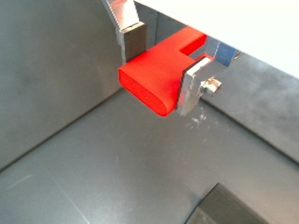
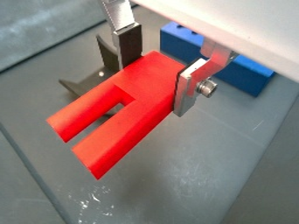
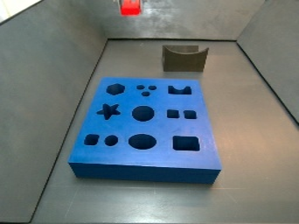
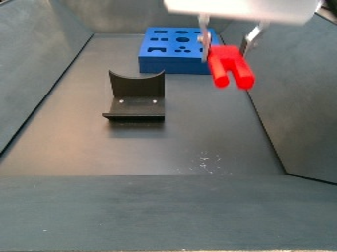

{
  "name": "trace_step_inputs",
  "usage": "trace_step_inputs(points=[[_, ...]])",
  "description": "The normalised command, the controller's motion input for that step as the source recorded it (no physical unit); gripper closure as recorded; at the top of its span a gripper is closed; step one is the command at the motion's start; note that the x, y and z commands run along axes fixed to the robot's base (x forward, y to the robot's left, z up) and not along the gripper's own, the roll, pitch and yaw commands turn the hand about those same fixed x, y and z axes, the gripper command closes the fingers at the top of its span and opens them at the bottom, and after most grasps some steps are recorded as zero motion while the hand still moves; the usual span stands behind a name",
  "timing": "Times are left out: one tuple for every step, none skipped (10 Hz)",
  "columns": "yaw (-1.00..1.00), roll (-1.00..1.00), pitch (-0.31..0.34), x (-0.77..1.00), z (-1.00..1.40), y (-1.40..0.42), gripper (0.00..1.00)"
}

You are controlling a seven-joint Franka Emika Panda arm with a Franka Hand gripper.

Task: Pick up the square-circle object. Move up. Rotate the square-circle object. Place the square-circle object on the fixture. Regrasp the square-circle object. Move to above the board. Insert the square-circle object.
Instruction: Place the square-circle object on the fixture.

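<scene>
Fixture: the dark fixture [image 4: 134, 96] stands on the floor at my 9 o'clock in a side view, its curved dip facing up and nothing in it.
Board: the blue board [image 4: 175, 49] lies flat beyond it, around 12 o'clock, holes up; nothing sits in them that I can see.
Square-circle object: the red square-circle object [image 2: 114, 112] hangs in the air, clear of the floor, its two prongs pointing away from my fingers.
Gripper: my gripper [image 2: 160, 72] is clamped on the solid end of the block, one silver finger [image 2: 191, 87] flat against each side face.
Handling: I judge it light, rigid plastic, smooth enough to slide between the pads if I tilt it hard.
Best hold: the solid body, across its flat parallel sides, not the prongs.
</scene>
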Motion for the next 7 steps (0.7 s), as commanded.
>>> trace_step_inputs(points=[[0.01, -0.05, 0.045, 0.0, 0.5, -0.01, 1.0], [0.0, -0.05, 0.057, 0.0, 0.33, 0.0, 1.0], [0.26, -0.37, 0.33, 1.0, -0.08, -0.65, 1.0], [0.24, -0.36, 0.331, 1.0, -0.14, -0.64, 1.0], [0.17, -0.26, 0.28, 1.0, -0.1, -0.49, 1.0], [0.11, -0.22, 0.242, 1.0, -0.07, -0.42, 1.0], [0.08, -0.2, 0.211, 1.0, -0.07, -0.38, 1.0]])
